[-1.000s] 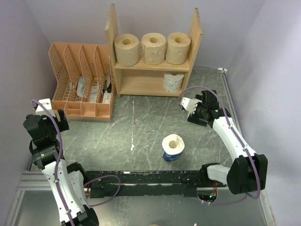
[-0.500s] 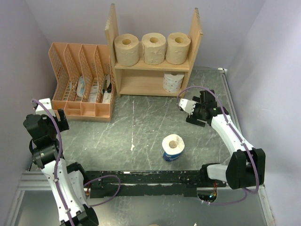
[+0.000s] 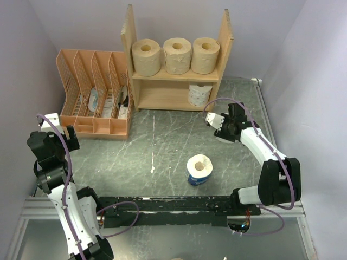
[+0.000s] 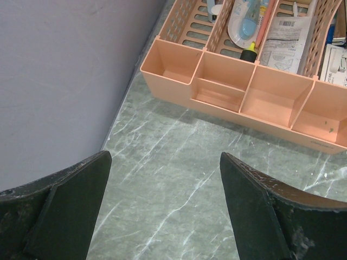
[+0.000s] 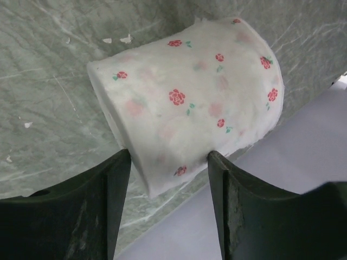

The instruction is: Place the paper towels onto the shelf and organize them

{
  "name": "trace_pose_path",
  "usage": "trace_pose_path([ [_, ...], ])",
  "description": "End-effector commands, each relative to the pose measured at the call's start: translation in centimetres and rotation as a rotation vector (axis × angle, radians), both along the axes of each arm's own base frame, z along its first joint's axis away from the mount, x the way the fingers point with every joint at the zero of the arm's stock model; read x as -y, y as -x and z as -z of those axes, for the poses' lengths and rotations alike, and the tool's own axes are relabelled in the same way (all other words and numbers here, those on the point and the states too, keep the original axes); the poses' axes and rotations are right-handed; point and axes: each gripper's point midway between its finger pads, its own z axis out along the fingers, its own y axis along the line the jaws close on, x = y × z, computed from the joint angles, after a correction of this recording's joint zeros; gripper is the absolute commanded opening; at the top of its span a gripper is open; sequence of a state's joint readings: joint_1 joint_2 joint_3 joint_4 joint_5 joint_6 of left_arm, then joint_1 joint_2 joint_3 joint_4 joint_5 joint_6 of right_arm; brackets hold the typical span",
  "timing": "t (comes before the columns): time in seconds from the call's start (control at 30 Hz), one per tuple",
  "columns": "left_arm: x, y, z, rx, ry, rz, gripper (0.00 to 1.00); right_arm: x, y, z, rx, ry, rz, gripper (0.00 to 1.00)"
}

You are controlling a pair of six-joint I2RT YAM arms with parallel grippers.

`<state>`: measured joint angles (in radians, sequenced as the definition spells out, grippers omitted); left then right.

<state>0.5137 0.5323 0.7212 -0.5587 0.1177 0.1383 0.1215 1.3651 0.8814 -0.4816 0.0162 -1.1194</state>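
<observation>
While the left gripper (image 4: 162,157) hangs over the near-left table (image 3: 162,143) with its fingers spread wide and nothing between them, just near of the orange organizer (image 3: 81,70), the right gripper (image 3: 219,122) has the cargo. Its two fingers press in on either side of the white rose-print roll (image 5: 184,97), held out on the right side, near of the shelf (image 3: 129,43) and apart from it. Up on the top tier, three tan rolls (image 3: 178,55) stand side by side, filling the row. On the lower tier, one white roll (image 3: 199,93) sits at the right end. Out on the table, the blue-wrapped roll (image 3: 199,169) stands upright, core up, between the arms, well apart from the shelf.
</observation>
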Motion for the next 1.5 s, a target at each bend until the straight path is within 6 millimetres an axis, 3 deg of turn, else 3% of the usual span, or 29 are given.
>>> trace_pose_path([
  [0.0,-0.1,-0.1,-0.8,0.022,-0.006,-0.001,0.93,0.5,-0.5,0.5,0.014,-0.001,0.029,0.49],
  [0.17,-0.1,-0.1,-0.8,0.021,-0.006,0.002,0.94,1.1,-0.5,1.0,0.016,0.004,0.048,0.05],
  [0.2,0.0,-0.1,-0.8,0.021,-0.006,0.01,0.94,1.3,-0.6,1.2,0.018,0.004,0.059,0.0],
  [0.4,0.2,-0.2,-0.8,0.018,-0.006,0.022,0.94,0.8,-1.1,0.0,0.028,-0.104,0.106,0.0],
  [0.47,0.1,-0.2,-0.7,0.016,-0.002,0.015,0.94,-0.4,-1.0,-1.8,0.023,-0.224,0.096,0.0],
  [0.57,0.0,-0.2,-0.7,0.014,-0.002,0.014,0.94,-1.5,-2.1,-6.6,0.121,-0.409,0.201,0.0],
  [0.63,0.0,-0.3,-0.7,0.013,-0.002,0.014,0.94,-2.1,-2.0,-8.6,0.12,-0.5,0.289,0.0],
  [0.9,0.1,-0.3,-0.6,0.011,-0.001,0.021,0.94,-5.8,1.2,-9.4,-0.227,-0.764,0.567,0.0],
  [1.07,0.0,-0.4,-0.5,0.006,0.003,0.016,0.94,-9.5,3.3,-12.3,-0.475,-1.026,0.562,0.0],
  [1.27,0.0,-0.2,-0.7,0.014,-0.002,0.013,0.93,-12.4,3.0,-12.4,-0.701,-1.216,0.647,0.0],
  [1.47,-0.1,-0.3,-0.5,0.004,0.004,0.009,0.93,-14.3,1.9,-15.5,-0.677,-1.493,0.721,0.0],
])
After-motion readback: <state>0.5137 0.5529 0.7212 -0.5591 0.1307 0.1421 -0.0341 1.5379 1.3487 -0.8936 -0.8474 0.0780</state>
